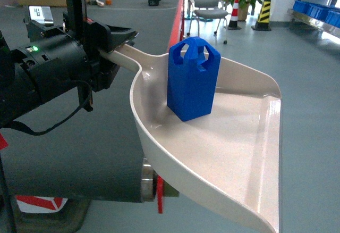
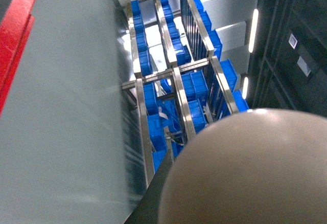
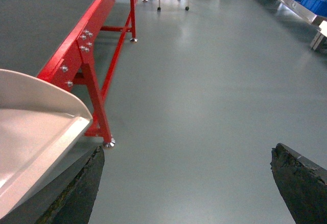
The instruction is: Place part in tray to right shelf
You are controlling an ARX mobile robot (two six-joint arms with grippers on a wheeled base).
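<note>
A: One part [image 1: 193,78] only, bright blue, a faceted upright block with a looped top pierced by holes. It stands upright inside the tray [image 1: 234,153], toward the back near where the handle joins.

B: And the tray?

A: Cream plastic, scoop-shaped, with a raised curved rim and a flat wide front edge. Its long handle runs back into the left gripper [image 1: 109,44], whose dark jaws are pressed together on it.

B: What do the wrist views add?

A: The left wrist view is half blocked by a blurred beige round shape, too close to make out. Beyond it stands a steel rack [image 2: 173,75] filled with blue crates [image 2: 191,88], which the head view catches only at its far right edge. The right wrist view shows the tray's front corner [image 3: 41,127] from the side, beside a red table leg [image 3: 94,96], over grey floor [image 3: 204,106].

B: The right gripper [image 3: 188,188]?

A: Spread wide, its two dark fingertips [image 3: 76,193] apart with nothing between them.
</note>
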